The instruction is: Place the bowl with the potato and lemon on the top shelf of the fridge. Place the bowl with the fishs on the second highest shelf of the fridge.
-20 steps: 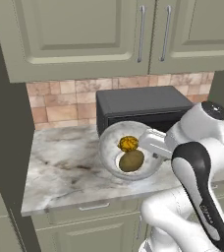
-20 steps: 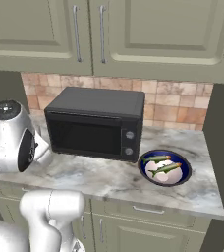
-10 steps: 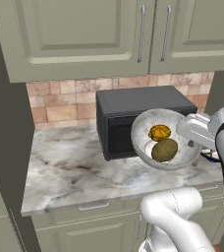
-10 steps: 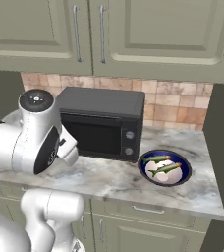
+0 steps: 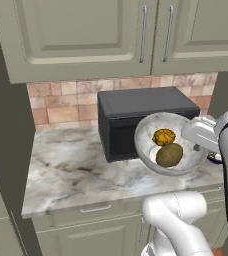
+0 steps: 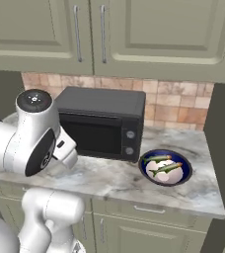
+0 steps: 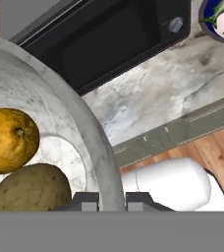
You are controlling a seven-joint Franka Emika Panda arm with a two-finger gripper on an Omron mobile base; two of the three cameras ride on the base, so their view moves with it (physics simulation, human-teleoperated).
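The wide grey-white marbled bowl (image 5: 158,122) hangs in the air in front of the microwave, tilted toward the camera. In it lie the brown potato (image 5: 169,155) and the yellow-orange lemon (image 5: 164,136). My gripper (image 5: 192,136) is shut on the bowl's right rim. In the hand view the gripper (image 7: 111,199) pinches the marbled bowl (image 7: 79,123), with the lemon (image 7: 8,140) and potato (image 7: 30,189) to the left. The blue-rimmed bowl (image 6: 166,167) with greenish-white fish (image 6: 160,159) stands on the counter right of the microwave. The fridge is out of view.
A black microwave (image 6: 102,123) stands at the back of the marble counter (image 5: 71,170), under pale green wall cabinets (image 5: 86,35). Dark tall panels bound the counter at its ends. Wooden floor (image 7: 207,152) lies below the counter's front edge.
The arm has lifted the marbled bowl off the counter and swung it right and up, in front of the microwave. The blue-rimmed bowl has not moved.
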